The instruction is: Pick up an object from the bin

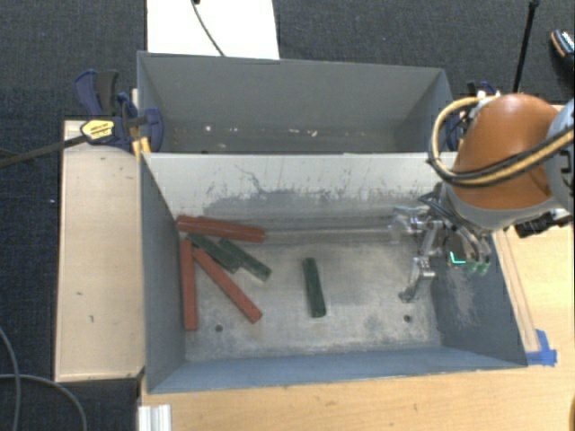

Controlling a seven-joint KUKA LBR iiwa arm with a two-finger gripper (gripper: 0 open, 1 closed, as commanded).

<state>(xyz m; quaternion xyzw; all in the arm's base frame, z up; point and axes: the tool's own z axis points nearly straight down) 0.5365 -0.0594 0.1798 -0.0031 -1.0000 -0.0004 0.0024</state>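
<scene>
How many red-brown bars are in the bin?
3. One red-brown bar lies near the back wall at left, another along the left wall, a third slants between them. Dark green bars lie among them, so more may be hidden.

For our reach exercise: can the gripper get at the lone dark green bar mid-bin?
Probably yes. The gripper hangs at the right of the bin; the dark green bar lies flat on bare floor left of it, apart from the heap of red and green bars, with nothing between.
</scene>
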